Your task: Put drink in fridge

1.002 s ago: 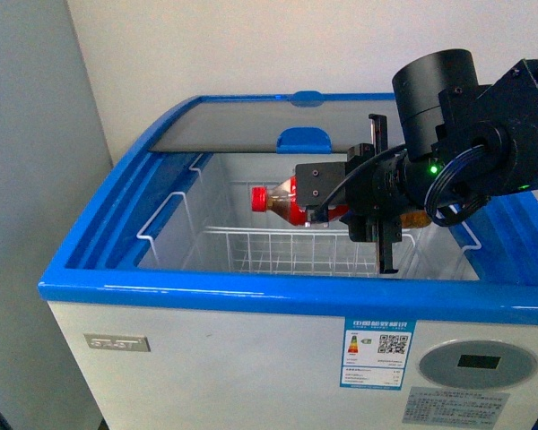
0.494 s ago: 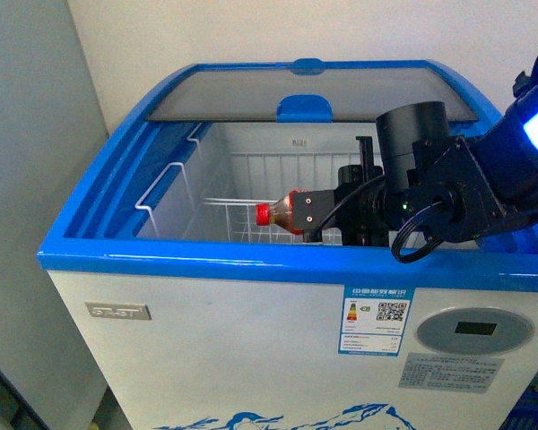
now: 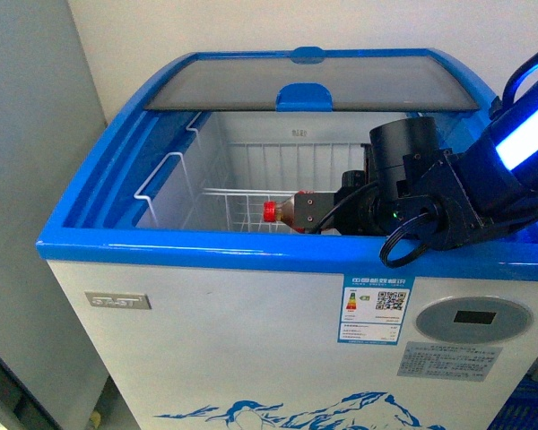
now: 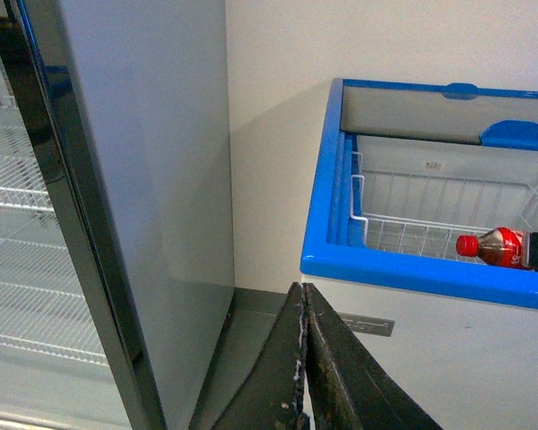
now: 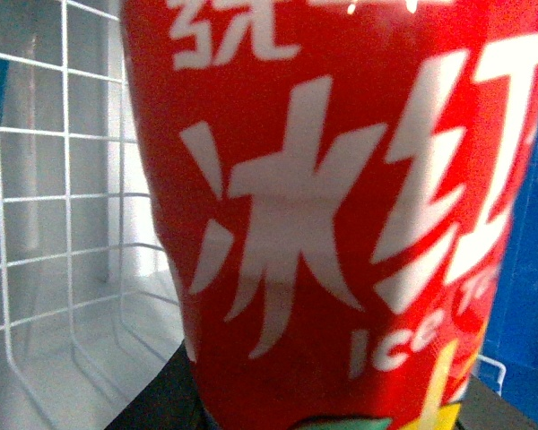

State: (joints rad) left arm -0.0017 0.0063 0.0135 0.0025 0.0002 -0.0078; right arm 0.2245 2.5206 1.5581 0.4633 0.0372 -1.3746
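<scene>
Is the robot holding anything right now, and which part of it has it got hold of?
Yes. The right gripper holds the drink bottle by its labelled body, lying sideways, red cap pointing away. The left gripper holds nothing.

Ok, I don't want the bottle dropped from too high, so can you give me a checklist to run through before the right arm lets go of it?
1. Small red-capped plastic bottle of dark drink held by the right gripper: ok.
2. Sliding glass lid with blue handle pushed back, opening free: ok.
3. Bottle inside the white chest fridge with blue rim, below rim level: ok.
4. Bottle over the white wire basket: ok.
5. Bottle touching the basket floor: cannot tell.
6. Left gripper outside the fridge, fingers together: ok.
</scene>
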